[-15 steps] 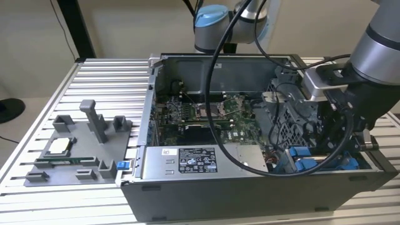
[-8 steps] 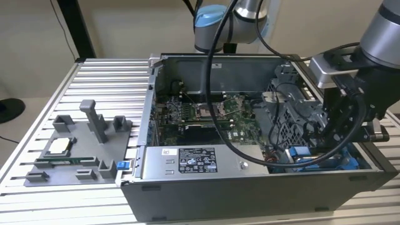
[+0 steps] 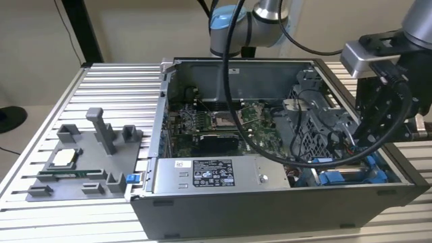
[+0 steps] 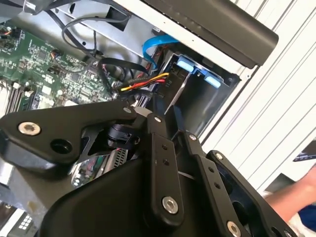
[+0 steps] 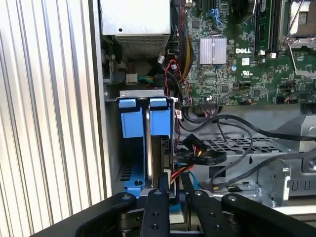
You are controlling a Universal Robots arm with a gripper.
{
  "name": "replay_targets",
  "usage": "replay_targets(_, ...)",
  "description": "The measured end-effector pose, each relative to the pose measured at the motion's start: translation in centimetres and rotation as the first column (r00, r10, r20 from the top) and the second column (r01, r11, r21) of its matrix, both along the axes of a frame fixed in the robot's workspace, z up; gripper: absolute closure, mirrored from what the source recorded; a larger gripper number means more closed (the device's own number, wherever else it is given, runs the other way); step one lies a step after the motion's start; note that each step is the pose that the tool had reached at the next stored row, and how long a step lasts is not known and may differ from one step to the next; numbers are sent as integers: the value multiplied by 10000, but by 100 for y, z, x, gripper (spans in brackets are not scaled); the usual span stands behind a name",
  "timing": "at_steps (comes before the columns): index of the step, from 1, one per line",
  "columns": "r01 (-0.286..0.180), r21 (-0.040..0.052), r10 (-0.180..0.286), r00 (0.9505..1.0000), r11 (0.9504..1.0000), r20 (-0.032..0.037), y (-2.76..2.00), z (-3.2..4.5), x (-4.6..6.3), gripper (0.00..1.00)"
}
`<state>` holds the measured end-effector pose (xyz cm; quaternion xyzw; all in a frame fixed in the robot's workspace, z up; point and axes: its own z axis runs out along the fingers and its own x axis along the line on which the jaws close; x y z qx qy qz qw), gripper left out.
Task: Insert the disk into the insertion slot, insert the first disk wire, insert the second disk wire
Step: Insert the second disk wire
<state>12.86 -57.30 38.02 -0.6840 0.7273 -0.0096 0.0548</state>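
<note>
The gripper [image 5: 175, 190] hangs inside the open computer case [image 3: 270, 207], right at the insertion slot [image 5: 133, 163] in the case's corner beside the power supply [image 3: 209, 174], its black fingers [image 5: 157, 207] apart beside the red and yellow wires [image 4: 143, 81]. The disk [image 5: 162, 158] stands on edge in the slot, behind blue tabs [image 5: 159, 116]. The case sits on a ribbed bench [image 3: 101, 86].

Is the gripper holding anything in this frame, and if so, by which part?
No, it is holding nothing. In the first wrist view the gripper sits at the insertion slot, close to the wires, with its fingers apart.
</note>
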Motion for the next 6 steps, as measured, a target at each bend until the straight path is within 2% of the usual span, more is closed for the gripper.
replay_targets(6, 0, -1, 0, 10000, 10000, 0, 0, 2, 0, 0)
